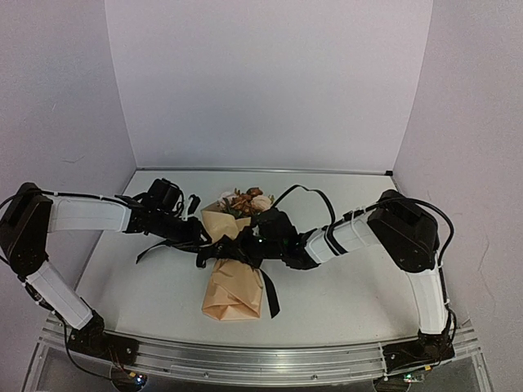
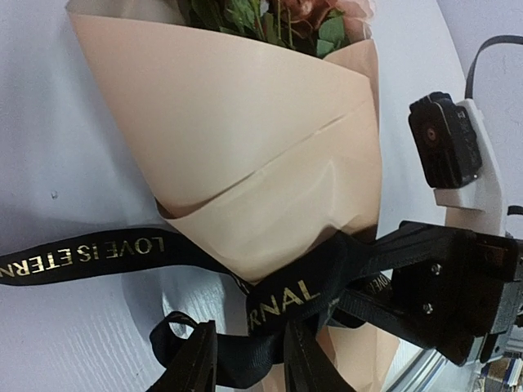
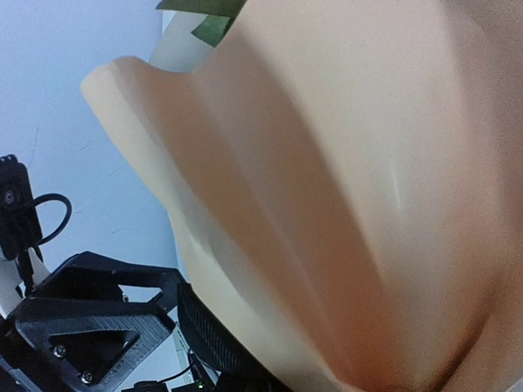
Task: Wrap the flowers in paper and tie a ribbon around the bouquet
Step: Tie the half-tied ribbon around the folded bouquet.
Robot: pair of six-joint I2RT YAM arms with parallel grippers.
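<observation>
**Position relative to the grippers.** The bouquet [image 1: 233,282], a cone of tan kraft paper with cream and orange-brown flowers [image 1: 245,200] at one end, is laid flat on the white table [image 1: 147,286] between the two arms. The left gripper [image 1: 214,247] is set against its left side at mid-length, and the right gripper [image 1: 255,245] against its right side at the same height. The narrow black fabric ribbon [image 1: 270,298] is passed around the cone at this point, and one tail is trailed toward the near edge.

**Gripper state.** In the left wrist view, the ribbon [image 2: 82,257] is bunched between the fingers of the left gripper [image 2: 245,363], which are held apart. The right gripper [image 2: 353,300] is fully closed, and the ribbon is led into its fingers.

**Differences between views.**
- The gold lettering "LOVE IS ETERNAL" and the overlapped paper fold are shown only in the left wrist view.
- The right wrist view is filled by blurred paper, with the left gripper [image 3: 90,327] seen at lower left. Its own fingers are not shown.
- The full length of the bouquet is given only by the top view.

**Orientation.** The long axis is run from near to far. The flowers are pointed at the back wall.
</observation>
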